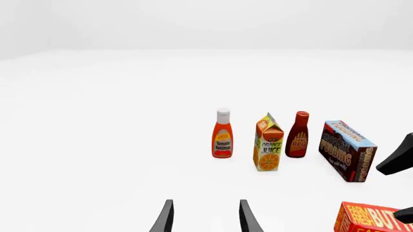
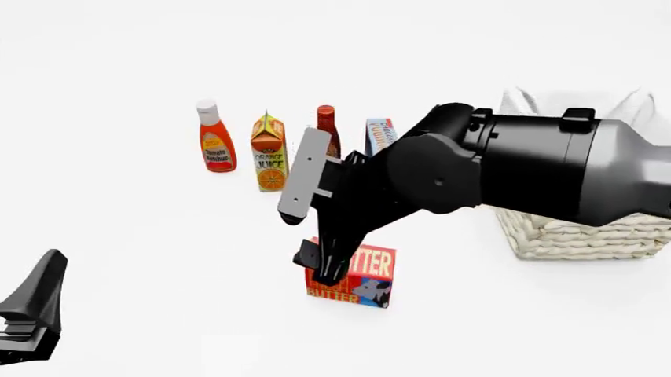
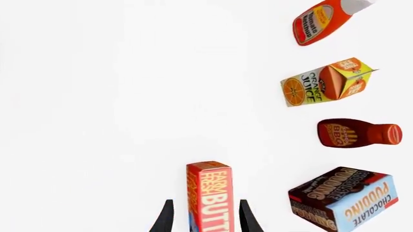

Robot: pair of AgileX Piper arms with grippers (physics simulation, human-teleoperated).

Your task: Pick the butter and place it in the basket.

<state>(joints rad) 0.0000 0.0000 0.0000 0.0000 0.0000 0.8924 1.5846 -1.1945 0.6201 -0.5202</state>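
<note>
Your front camera looks down across the tabletop [image 2: 126, 259] from above, while the left wrist camera sits low behind its fingers and the right one looks down from above, all three sharing the butter [image 2: 367, 276] and grocery row.

All three renders are very bright and evenly lit, white table [image 2: 137, 259] blending into white background, almost no cast shadows under the groceries. Soft highlight on the right arm [image 2: 587, 169] casing, no harsh glare. Everything is sharp edge to edge, no blur or lens distortion; labels like the butter [image 3: 210, 195] lettering read clearly.
</note>
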